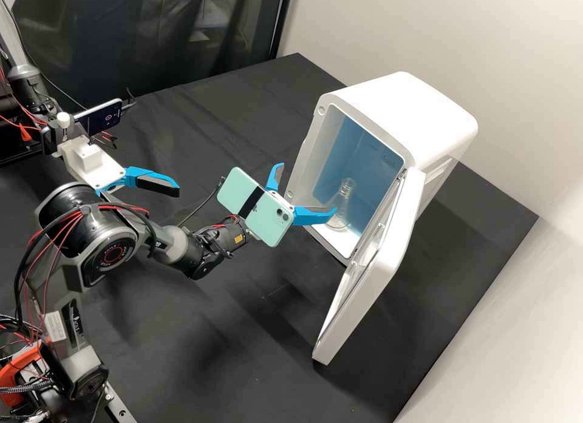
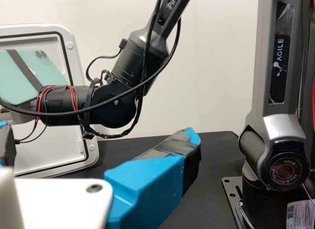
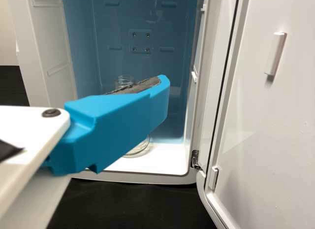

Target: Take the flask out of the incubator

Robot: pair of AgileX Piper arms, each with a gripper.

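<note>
The right end effector (image 1: 308, 187) is spread wide, its two blue fingers (image 3: 123, 118) held at the mouth of the open incubator (image 1: 425, 116), side by side at about the same height, well above the threshold, neither touching the flask (image 1: 345, 204). A mint-green phone (image 1: 258, 206) is strapped to this arm's wrist just behind the fingers. The clear glass flask stands upright on the floor of the blue-lined chamber, towards its back, and in the right wrist view its neck (image 3: 125, 82) rises just behind the blue finger. The white incubator door (image 1: 370, 259) hangs fully open on the side nearer the camera, its lower edge close to the black worktop (image 1: 243, 326). The left end effector (image 1: 167, 186) sits well back from the incubator above the worktop, its fingers apart with nothing between them; its own wrist view looks across at the right arm's forearm (image 2: 98, 103) and the door beyond.
</note>
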